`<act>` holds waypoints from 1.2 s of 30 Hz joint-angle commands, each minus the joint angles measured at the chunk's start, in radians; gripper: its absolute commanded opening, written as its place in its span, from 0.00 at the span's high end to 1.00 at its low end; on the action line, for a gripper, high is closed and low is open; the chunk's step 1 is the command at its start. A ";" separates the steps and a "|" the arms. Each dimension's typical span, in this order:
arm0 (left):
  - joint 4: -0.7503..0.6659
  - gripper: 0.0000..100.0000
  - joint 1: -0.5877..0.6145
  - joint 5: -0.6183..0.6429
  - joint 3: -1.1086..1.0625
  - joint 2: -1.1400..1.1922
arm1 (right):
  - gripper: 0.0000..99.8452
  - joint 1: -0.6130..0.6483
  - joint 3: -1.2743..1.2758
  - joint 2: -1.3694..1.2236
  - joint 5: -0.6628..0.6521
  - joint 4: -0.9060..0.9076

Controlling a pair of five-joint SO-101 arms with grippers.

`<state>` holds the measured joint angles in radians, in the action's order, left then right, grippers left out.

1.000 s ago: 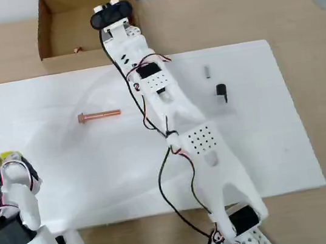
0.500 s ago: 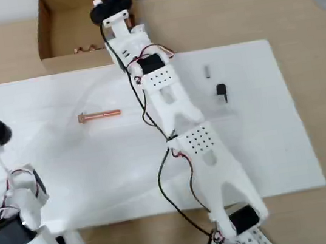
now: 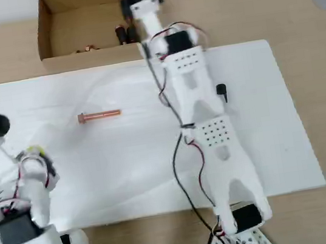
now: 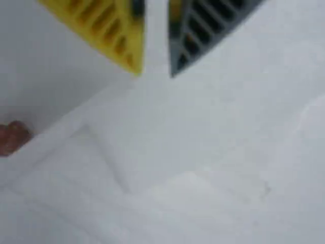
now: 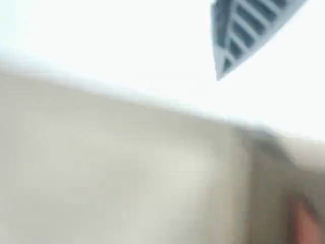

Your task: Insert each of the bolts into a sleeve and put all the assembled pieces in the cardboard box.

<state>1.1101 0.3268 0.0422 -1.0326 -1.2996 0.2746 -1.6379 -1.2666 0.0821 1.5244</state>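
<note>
A copper bolt [image 3: 99, 115] is being borne by the white sheet [image 3: 96, 169] toward the counter's [image 3: 306, 14] left edge, and copper pieces [image 3: 84, 48] are being contained in the cardboard box [image 3: 44, 35] at its far edge. The left end effector [image 4: 155, 73] is being held narrowly parted, empty, over the sheet. The right end effector [image 3: 126, 34], at the box, cannot be told wide or narrow.

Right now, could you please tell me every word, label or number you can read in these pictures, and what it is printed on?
None can be read: the cardboard box, the white sheet and the copper bolt show no legible print.
</note>
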 commanded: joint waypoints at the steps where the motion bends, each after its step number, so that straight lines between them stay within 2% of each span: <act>1: -0.180 0.85 -0.083 0.173 -0.066 0.062 | 0.62 -0.058 -0.030 0.185 0.006 0.238; 6: -0.486 0.80 -0.152 0.399 -0.160 0.274 | 0.62 -0.163 -0.015 0.280 0.002 0.265; 13: -0.746 0.79 -0.158 0.582 -0.014 0.661 | 0.62 -0.282 -0.010 0.369 -0.112 0.267; 19: -0.749 0.80 -0.210 0.677 0.232 1.018 | 0.62 -0.325 -0.010 0.403 -0.126 0.267; 22: -0.735 0.81 -0.252 0.706 0.315 1.115 | 0.62 -0.321 -0.010 0.401 -0.135 0.267; 29: -0.572 0.80 -0.265 0.770 0.428 1.144 | 0.62 -0.297 0.047 0.404 -0.138 0.267; 36: -0.539 0.80 -0.273 0.856 0.419 1.145 | 0.62 -0.288 0.137 0.406 -0.133 0.265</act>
<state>0.5685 0.0706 0.8661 -0.6613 -0.1488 -0.0276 -1.5167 -0.9521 -0.0468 1.7760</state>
